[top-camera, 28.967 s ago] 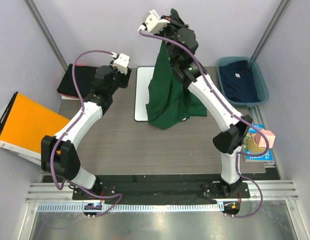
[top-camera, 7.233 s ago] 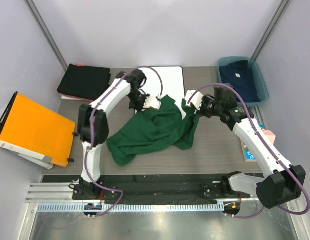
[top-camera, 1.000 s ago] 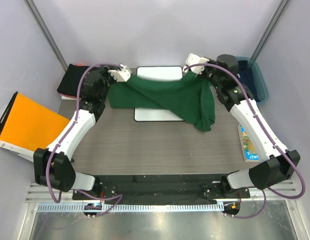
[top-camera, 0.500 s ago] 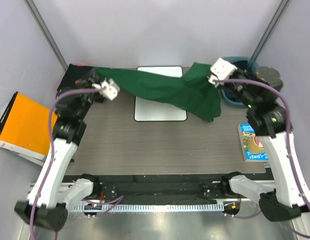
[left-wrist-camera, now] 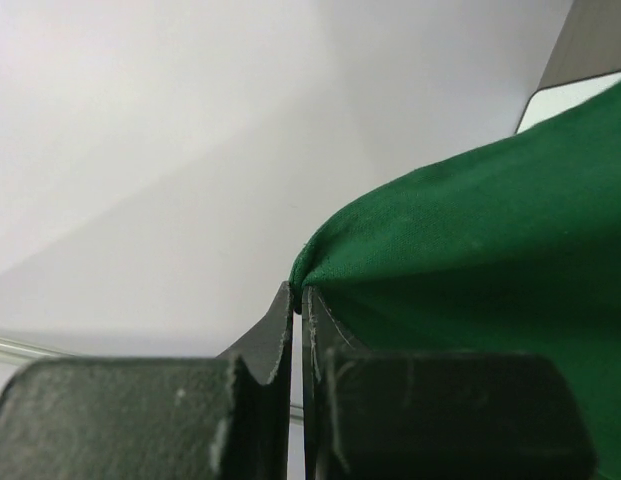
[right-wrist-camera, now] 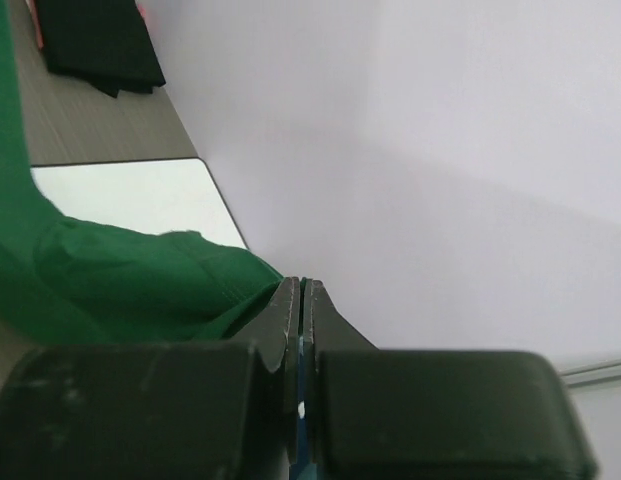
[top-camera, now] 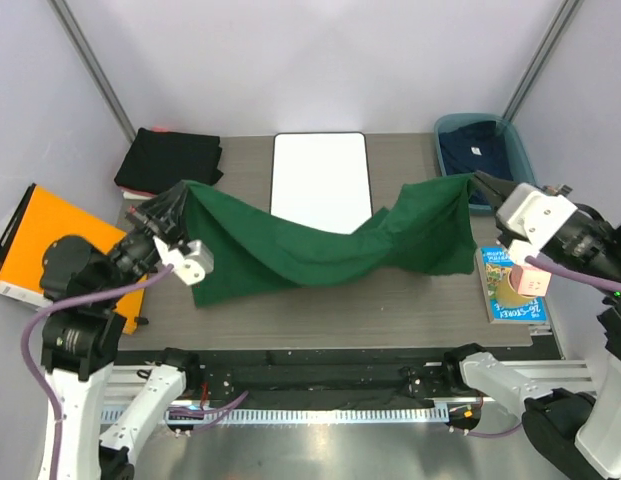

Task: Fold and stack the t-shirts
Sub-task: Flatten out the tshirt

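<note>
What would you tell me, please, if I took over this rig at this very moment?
Left gripper: shut on one corner of the dark green t-shirt.
Right gripper: shut on the opposite corner.
The shirt hangs stretched between them over the table, sagging across the near edge of the white board.
Done: black folded t-shirts lie at the far left corner.
Left: lay the green one flat, fold it, stack it; then do the navy t-shirt, which is in the blue bin.

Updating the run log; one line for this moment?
left gripper: shut on green t-shirt | right gripper: shut on green t-shirt | state: stretched between both, sagging
</note>
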You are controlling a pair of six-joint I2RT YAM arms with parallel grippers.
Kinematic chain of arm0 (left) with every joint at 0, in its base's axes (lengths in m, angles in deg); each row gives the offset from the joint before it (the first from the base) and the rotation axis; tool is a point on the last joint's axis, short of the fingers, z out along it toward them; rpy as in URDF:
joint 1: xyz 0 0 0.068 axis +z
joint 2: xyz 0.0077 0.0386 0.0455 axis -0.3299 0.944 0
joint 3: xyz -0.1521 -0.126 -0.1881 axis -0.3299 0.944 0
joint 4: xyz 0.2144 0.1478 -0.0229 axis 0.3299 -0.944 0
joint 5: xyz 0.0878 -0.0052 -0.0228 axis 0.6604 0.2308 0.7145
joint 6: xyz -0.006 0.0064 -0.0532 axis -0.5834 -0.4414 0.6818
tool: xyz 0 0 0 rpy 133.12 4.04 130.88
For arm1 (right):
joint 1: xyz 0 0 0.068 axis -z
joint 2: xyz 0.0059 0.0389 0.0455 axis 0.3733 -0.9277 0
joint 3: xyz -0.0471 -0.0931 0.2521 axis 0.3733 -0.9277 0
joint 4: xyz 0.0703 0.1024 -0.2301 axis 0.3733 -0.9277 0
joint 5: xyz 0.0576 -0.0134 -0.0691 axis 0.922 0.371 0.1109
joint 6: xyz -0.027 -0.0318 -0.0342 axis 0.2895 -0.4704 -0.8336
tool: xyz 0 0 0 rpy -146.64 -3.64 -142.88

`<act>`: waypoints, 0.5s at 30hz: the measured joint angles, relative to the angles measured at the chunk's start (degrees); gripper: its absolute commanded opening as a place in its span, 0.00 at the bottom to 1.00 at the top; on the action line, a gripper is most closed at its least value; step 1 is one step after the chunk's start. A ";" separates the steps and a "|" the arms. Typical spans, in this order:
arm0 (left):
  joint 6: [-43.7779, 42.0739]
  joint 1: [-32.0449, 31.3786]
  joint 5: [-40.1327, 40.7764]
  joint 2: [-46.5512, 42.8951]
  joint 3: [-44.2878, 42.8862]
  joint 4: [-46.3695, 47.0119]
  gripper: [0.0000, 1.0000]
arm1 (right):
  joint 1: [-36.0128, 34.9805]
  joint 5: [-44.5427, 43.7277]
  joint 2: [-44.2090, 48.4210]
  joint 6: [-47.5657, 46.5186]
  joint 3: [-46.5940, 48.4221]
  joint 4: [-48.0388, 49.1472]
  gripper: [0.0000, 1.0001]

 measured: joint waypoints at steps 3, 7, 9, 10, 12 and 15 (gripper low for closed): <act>-2.34 0.02 1.22 5.27 -1.01 2.38 0.00 | 0.00 -0.26 -0.26 -2.62 -3.67 2.62 0.01; -6.12 0.26 4.98 17.90 -1.05 6.32 0.00 | 0.17 -1.01 -6.69 -7.15 -7.76 4.98 0.01; -8.09 1.01 6.43 26.10 -2.25 6.43 0.00 | 1.64 -0.35 -12.31 -8.85 -9.03 7.06 0.01; -8.76 1.36 7.19 30.23 -2.67 6.82 0.00 | 2.49 -0.09 -14.64 -9.38 -9.99 8.63 0.01; -10.14 1.92 9.38 36.76 -2.45 8.83 0.00 | 3.89 -0.09 -19.26 -10.45 -12.83 12.35 0.01; -11.89 2.23 12.48 42.45 -1.95 14.69 0.00 | 5.44 -1.81 -24.79 -12.24 -17.44 18.91 0.01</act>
